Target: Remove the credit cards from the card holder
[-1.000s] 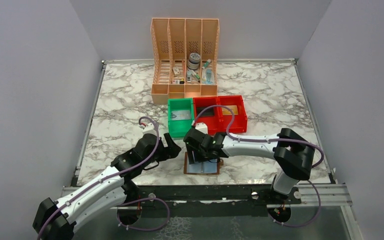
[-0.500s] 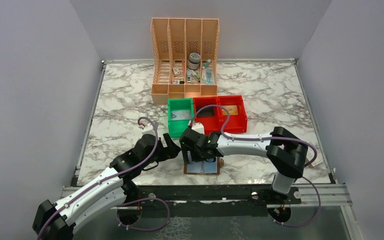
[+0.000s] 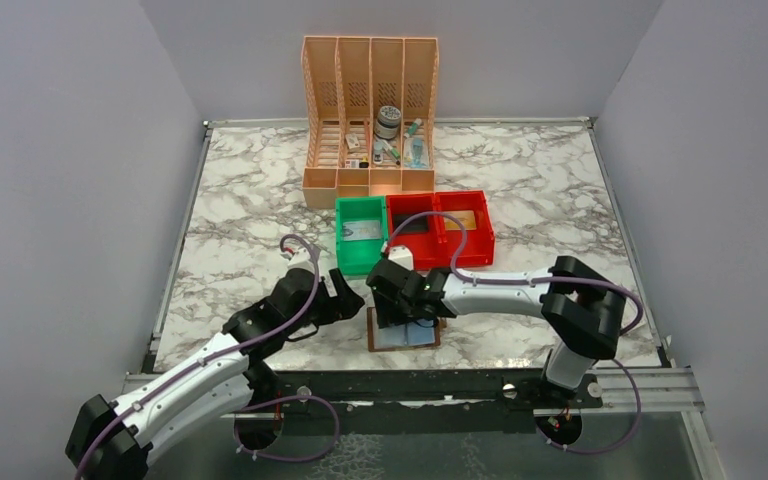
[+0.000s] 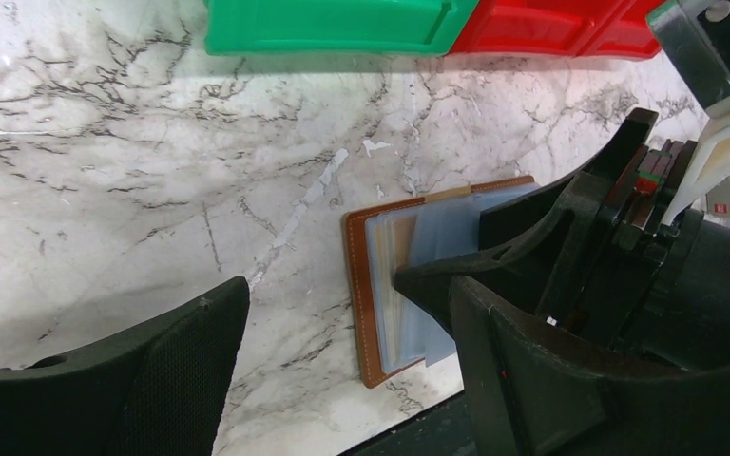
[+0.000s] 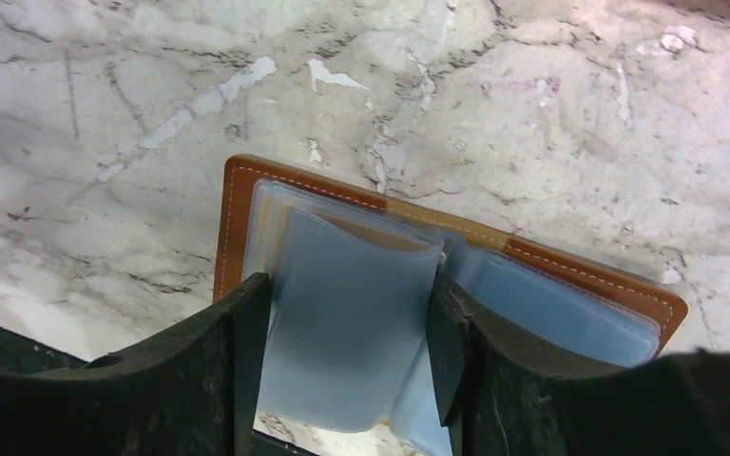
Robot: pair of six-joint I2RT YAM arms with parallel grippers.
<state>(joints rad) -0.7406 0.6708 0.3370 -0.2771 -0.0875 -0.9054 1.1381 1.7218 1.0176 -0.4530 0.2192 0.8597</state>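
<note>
My right end effector [image 5: 347,313] stands with its fingers apart on both sides of a pale blue leaf [image 5: 352,275] of the open card holder [image 5: 236,204]. I cannot tell if they pinch it already. My left end effector [image 4: 333,313] hovers wide apart just beside. The holder lies at the near edge of the desk [image 3: 240,230], the credit cards [image 4: 397,285] still inside. Next I must clamp one card only and slide it out. Compared with a moment ago, my right wrist has gone back slightly rightward and the holder has shifted and turned slightly.

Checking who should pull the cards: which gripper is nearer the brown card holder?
Right. The right gripper sits directly over the open card holder, fingers straddling a pale blue card; the left gripper hovers off its left edge, apart.
</note>
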